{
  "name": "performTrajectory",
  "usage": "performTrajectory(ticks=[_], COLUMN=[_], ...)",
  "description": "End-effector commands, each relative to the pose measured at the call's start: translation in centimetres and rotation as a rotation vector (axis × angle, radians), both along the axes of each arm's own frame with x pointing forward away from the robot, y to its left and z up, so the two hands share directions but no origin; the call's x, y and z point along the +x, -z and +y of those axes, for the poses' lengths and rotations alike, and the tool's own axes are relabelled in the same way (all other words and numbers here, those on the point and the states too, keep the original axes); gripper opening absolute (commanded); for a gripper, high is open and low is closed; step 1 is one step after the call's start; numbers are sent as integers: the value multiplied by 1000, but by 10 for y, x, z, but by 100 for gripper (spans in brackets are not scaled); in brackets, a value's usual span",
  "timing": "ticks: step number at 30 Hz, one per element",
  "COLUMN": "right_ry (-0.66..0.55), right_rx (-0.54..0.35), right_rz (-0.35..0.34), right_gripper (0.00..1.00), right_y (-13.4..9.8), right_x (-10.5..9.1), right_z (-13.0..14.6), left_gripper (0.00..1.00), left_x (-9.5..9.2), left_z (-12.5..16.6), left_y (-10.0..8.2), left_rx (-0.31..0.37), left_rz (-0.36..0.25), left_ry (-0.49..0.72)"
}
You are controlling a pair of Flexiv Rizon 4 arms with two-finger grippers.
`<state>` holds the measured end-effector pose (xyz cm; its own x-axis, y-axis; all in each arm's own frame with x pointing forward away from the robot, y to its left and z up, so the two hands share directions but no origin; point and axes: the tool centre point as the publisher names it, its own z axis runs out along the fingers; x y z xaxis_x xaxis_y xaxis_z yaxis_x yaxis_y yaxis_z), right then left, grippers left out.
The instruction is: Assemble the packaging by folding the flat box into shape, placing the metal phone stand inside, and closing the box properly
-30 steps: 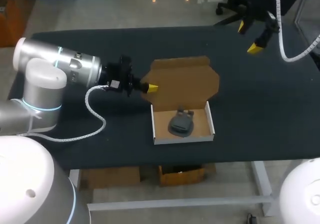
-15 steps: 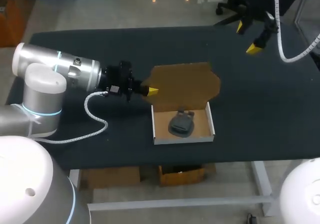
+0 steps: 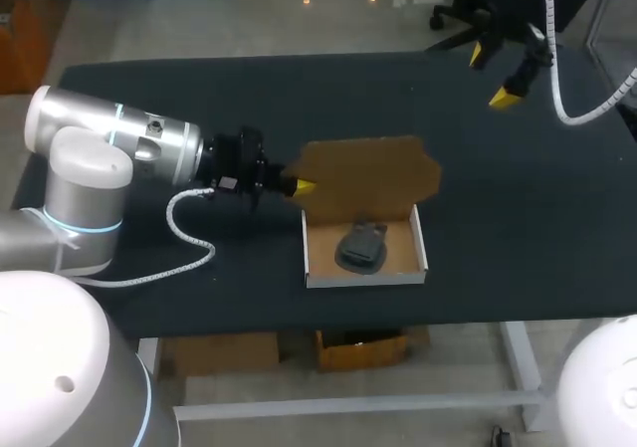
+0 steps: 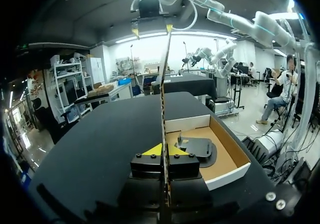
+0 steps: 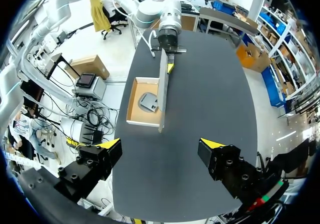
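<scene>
A cardboard box [image 3: 365, 277] lies open near the table's front edge, with the dark metal phone stand [image 3: 360, 247] lying in its tray. Its brown lid [image 3: 368, 178] stands raised behind the tray. My left gripper [image 3: 304, 186] is shut on the lid's left edge. In the left wrist view the lid [image 4: 164, 99] runs edge-on between the fingers of the left gripper [image 4: 164, 150], and the stand [image 4: 197, 148] lies in the tray just beside it. My right gripper [image 3: 492, 76] hangs open, high over the far right. Left of the right gripper [image 5: 161, 145] stand the lid [image 5: 163, 92] and the stand [image 5: 148, 101].
The black table [image 3: 518, 228] is bare around the box. Its front edge runs just beyond the box's front wall. The left arm's white cable [image 3: 184, 238] loops over the table left of the box.
The left gripper has moved a little toward the front with the lid's edge, and the lid has tipped further up toward the tray. The right arm has stayed put.
</scene>
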<state>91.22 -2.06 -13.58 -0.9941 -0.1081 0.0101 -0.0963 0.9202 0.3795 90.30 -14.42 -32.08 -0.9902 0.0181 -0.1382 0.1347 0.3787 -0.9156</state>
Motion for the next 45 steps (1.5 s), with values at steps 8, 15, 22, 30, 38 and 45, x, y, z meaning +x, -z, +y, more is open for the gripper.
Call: performTrajectory(ticks=[8, 15, 22, 30, 38, 45], right_ry=[-9, -9, -9, 17, 17, 62], right_rx=[-3, -2, -5, 1, 1, -85], right_rz=[12, 14, 18, 38, 38, 33], right_gripper=[100, 100, 100, 100, 100, 100], right_y=[0, 0, 1, 1, 1, -3], right_x=[2, 2, 2, 1, 1, 16], right_z=[2, 2, 3, 4, 4, 29], left_gripper=[0, 0, 0, 0, 0, 0], left_x=[-4, -5, -6, -6, -6, -6], left_z=[-2, -3, -4, -4, -4, -4], left_y=[6, 6, 7, 7, 7, 7], left_rx=[26, 32, 36, 36, 36, 36], left_rz=[-20, -26, -30, -30, -30, -30], left_ry=[5, 12, 18, 18, 18, 18])
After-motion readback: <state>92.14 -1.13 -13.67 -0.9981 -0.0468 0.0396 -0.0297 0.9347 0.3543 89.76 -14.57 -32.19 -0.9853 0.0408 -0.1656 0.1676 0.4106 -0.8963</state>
